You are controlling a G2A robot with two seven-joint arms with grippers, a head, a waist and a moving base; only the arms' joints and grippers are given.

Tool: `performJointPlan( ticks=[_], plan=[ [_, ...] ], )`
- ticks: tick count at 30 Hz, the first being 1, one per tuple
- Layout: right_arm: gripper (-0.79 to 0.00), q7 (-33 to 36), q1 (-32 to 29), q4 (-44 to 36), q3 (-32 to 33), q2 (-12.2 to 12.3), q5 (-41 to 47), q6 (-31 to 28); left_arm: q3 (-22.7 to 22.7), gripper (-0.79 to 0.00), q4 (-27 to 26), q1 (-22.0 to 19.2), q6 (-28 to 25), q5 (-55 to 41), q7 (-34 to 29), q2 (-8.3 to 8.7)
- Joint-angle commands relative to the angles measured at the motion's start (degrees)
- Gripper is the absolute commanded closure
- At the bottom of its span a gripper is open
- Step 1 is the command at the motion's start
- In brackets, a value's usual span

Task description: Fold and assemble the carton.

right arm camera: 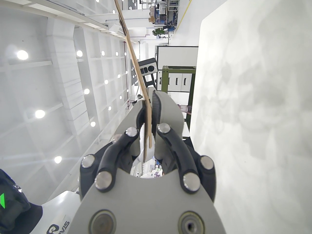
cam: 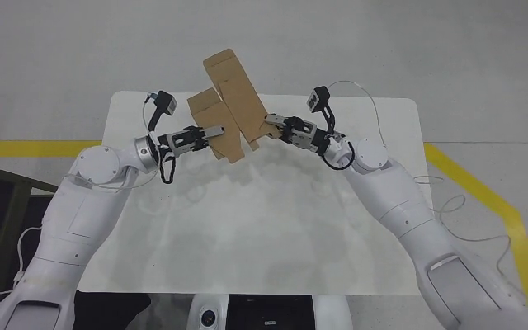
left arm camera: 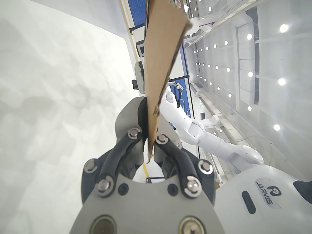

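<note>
Flat carton [cam: 233, 95] is held in the air over the far middle of the bench [cam: 272, 247], clear of the surface. At its left side, the left gripper [cam: 216, 132] has its fingers [left arm camera: 125, 120] clamped on the cardboard across the middle of the shorter panel. At its right side, the right gripper [cam: 268, 125] has its fingers [right arm camera: 168, 113] closed on a thin edge. The board sits tilted, with one long panel pointing to the far side and a shorter panel toward the left arm.

Risks, as judged:
- The right grip is a shallow edge bite, so pulling apart may slide the board out of one side.
- If the arms push together off-line, the board may crease outside its scored folds instead of opening into a tube.
- If one grip is lost, the carton swings from the other gripper or drops to the bench.
</note>
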Motion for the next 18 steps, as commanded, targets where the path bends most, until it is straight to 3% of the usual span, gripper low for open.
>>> performJointPlan(
  ticks=[1, 7, 13, 18],
  plan=[
    [-0.785, 2.26, 0.16, 0.75, 1.12, 0.15, 0.26, -1.99, -0.24, 0.000, 0.36, -0.25, 0.11, 0.26, -0.88, 0.03],
    [-0.785, 10.85, 1.49, 4.83, 4.43, 0.83, 0.01, -7.64, -0.97, 0.000, 2.07, -1.73, 0.51, 0.15, -6.55, 0.24],
    [-0.785, 23.00, 4.10, 9.68, 4.57, 0.55, 0.54, -8.82, -1.77, 0.000, 3.33, -2.70, -1.04, -1.97, -14.14, 0.49],
    [-0.785, 25.57, 6.75, 11.31, 3.54, 0.16, -2.28, -7.14, -1.74, 0.000, 2.90, -2.43, -1.53, -2.11, -18.77, 0.70]
  ],
)
